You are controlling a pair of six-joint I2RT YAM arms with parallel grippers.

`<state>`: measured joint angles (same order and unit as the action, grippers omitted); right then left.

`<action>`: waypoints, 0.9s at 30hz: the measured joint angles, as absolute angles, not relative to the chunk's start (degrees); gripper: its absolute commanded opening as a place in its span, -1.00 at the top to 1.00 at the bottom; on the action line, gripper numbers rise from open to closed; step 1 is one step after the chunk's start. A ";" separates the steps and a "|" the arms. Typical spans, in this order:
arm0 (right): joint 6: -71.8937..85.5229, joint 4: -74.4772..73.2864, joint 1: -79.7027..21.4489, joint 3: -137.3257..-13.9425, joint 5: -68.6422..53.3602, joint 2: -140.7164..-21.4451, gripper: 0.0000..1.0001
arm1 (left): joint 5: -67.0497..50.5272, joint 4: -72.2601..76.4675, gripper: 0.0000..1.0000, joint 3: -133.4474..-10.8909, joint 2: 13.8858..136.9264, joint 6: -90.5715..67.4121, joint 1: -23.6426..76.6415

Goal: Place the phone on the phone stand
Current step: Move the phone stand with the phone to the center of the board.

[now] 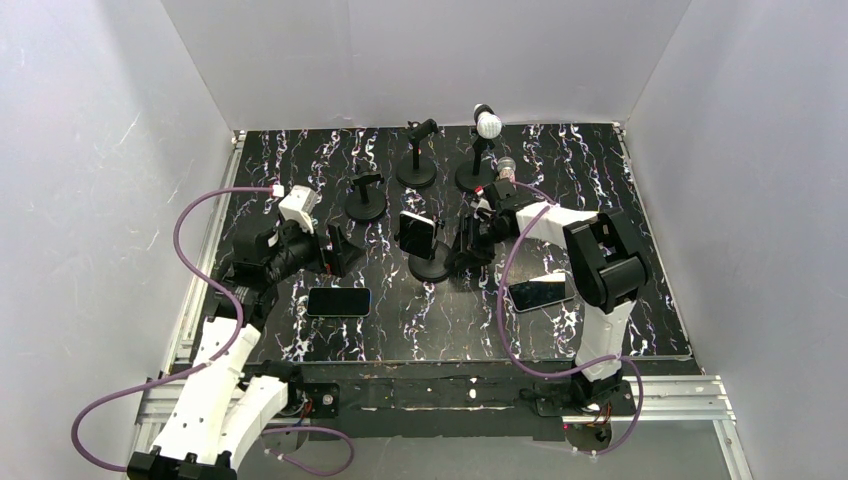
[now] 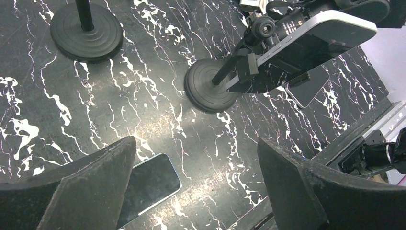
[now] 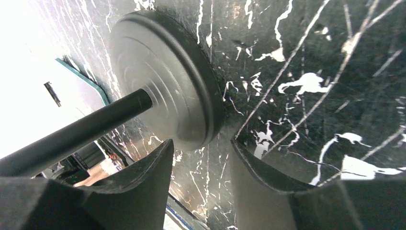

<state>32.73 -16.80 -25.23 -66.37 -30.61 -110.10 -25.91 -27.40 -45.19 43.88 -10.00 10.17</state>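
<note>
Looking down on a black marbled table (image 1: 400, 335), two robot arms reach from its near edge toward a central phone stand (image 1: 431, 266). Three other stands (image 1: 416, 172) are behind it. One phone (image 1: 417, 232) already sits tilted in the central stand's cradle, raised off the table. A second phone (image 1: 338, 301) lies flat to the front left of that stand, and a third phone (image 1: 540, 294) lies flat to its front right.

The left gripper (image 2: 196, 153) hovers left of the stand, over the second phone, with its fingers spread wide and holding nothing. The right gripper (image 3: 201, 148) is low beside the stand's round base. Its fingers are about half open, the tips at the base's rim, and no object is visibly held.

Placing looks finished for the raised phone. The right arm probably needs to close its fingers at the base and shift the stand left. If the second phone is wanted, the left gripper must descend and catch its thin edges.
</note>
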 measured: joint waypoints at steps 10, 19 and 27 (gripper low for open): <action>34.61 -15.53 -27.07 -66.37 -31.42 -111.07 0.04 | -25.89 -27.29 -0.99 -44.93 42.96 -9.58 10.17; 35.44 -15.70 -27.51 -69.69 -32.60 -114.04 0.10 | -29.76 -24.80 -0.99 -44.58 42.52 -9.52 10.17; 35.70 -15.66 -28.97 -72.88 -33.01 -116.33 0.10 | -31.09 -23.99 -0.99 -44.38 41.45 -8.99 10.17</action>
<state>35.70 -15.66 -28.97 -72.88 -33.01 -116.33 -31.09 -23.99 -44.38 41.45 -8.99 10.17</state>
